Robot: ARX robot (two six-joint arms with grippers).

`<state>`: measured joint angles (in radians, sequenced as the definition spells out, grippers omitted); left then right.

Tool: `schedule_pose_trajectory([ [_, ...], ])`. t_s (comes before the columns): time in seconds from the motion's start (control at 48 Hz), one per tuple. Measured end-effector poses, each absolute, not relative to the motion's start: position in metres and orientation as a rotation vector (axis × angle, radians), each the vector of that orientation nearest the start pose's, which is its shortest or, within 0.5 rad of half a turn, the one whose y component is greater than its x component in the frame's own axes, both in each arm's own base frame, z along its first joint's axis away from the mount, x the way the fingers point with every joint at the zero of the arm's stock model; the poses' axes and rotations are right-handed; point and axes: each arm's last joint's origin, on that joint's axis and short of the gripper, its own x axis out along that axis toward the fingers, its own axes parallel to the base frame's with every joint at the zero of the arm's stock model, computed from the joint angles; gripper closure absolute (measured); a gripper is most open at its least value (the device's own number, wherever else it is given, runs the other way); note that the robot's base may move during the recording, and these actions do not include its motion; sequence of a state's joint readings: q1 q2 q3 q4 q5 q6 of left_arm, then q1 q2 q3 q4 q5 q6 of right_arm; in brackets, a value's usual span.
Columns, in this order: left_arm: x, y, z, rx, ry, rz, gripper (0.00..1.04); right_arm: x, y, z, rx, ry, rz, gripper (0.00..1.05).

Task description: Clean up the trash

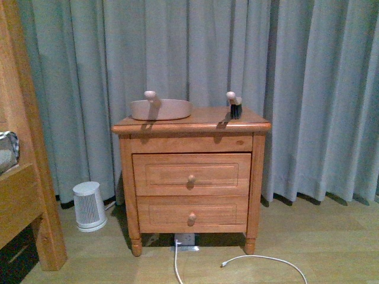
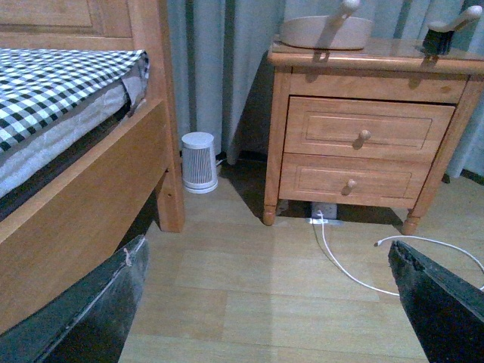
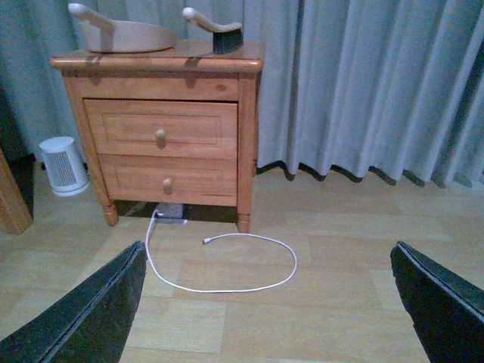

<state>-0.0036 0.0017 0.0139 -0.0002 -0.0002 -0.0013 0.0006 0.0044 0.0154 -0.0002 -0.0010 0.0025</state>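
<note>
The trash is out of view in all three views. A pink dustpan [image 1: 160,109] [image 2: 327,32] [image 3: 125,35] rests on the wooden nightstand [image 1: 190,177], with a pink-handled brush [image 1: 234,105] [image 2: 448,32] [image 3: 218,30] beside it. My left gripper [image 2: 268,302] is open, low over the bare floor well short of the nightstand, with nothing between its black fingers [image 2: 94,310]. Open as well, my right gripper [image 3: 265,302] hangs over the floor, its dark fingers [image 3: 442,302] empty. Neither gripper shows in the front view.
A wooden bed frame [image 2: 91,189] with a checked mattress [image 2: 53,83] stands left of the nightstand. A small white heater [image 1: 89,205] [image 2: 199,162] sits between them. A white cable [image 3: 227,265] [image 2: 340,261] loops on the floor from a power strip [image 1: 186,239]. Grey curtains [image 1: 308,89] hang behind.
</note>
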Motion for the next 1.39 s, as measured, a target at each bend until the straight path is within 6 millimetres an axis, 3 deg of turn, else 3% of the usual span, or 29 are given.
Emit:
schedule_pose_trajectory([
  [1.395,0.0969,-0.0003,0.1681,-0.001,-0.012,-0.003,0.08,0.097,0.0001,0.1684,0.003,-0.011,0.002,0.07],
])
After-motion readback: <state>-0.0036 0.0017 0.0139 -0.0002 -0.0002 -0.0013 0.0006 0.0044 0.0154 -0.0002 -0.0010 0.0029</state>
